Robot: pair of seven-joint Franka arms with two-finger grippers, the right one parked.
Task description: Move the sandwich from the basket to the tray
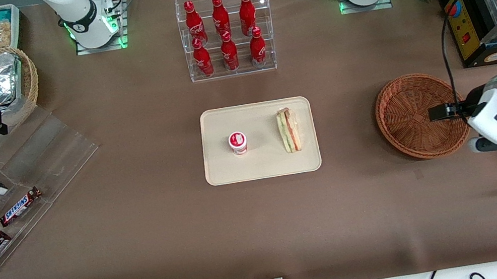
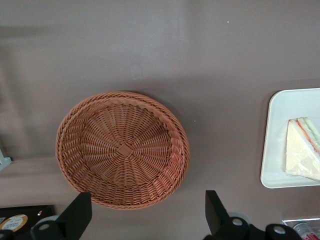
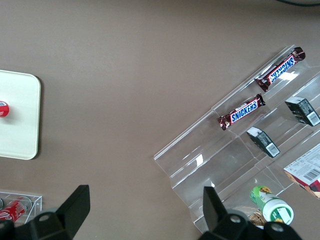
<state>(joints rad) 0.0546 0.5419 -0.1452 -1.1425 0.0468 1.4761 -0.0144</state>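
Now that the sandwich [image 1: 289, 130] lies on the beige tray [image 1: 263, 167], close to the tray edge nearest my end of the worktop, with its green, red and pale layers showing, I judge the job done or all but done. A small red-lidded cup [image 1: 238, 142] stands on the same tray, well apart from the wedge. The round reddish-brown wicker basket [image 1: 405, 101] has nothing in it; my wrist camera looks straight down onto its bare woven floor [image 2: 123, 150].

My tool [image 1: 438, 112] hangs over the basket, on the side toward my arm, fingers [image 2: 76, 212] spread apart and holding nothing.

So what could still spoil this? The wedge seems to rest on a narrow face, near the rim. If I swung across the tray on the way out, a brush from a finger could tip it or push it over that low rim onto the brown worktop [image 1: 266, 238]. Dropping lower here is the other risk: my open fingers could catch the wicker wall and drag the light basket along. The rack of red bottles [image 1: 226, 33] stands farther from the front camera than the tray, well clear, so I see little danger there.
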